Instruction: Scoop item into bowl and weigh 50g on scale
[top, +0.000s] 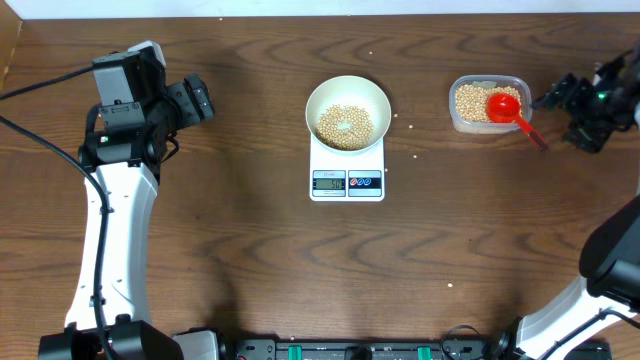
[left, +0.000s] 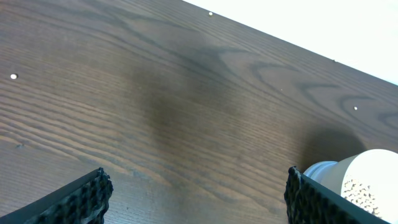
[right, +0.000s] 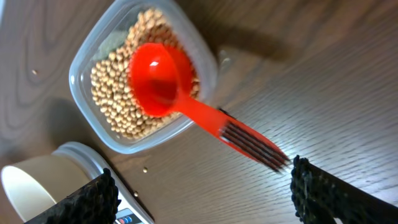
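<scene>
The white bowl (top: 347, 110) holds a heap of pale-tan beans (top: 345, 125) and stands on the white scale (top: 347, 173) at the table's middle. A clear plastic tub (top: 487, 103) at the right holds more beans (right: 115, 96) and a red scoop (top: 508, 109) resting in it, handle over the rim. My right gripper (top: 556, 98) is open and empty, just right of the scoop's handle (right: 249, 142). My left gripper (top: 200, 98) is open and empty at the far left, apart from the bowl (left: 367, 183).
A few stray beans (right: 145, 169) lie on the wood between tub and scale. The table's far edge (left: 298, 43) meets a white surface. The scale's corner (right: 115, 199) shows in the right wrist view.
</scene>
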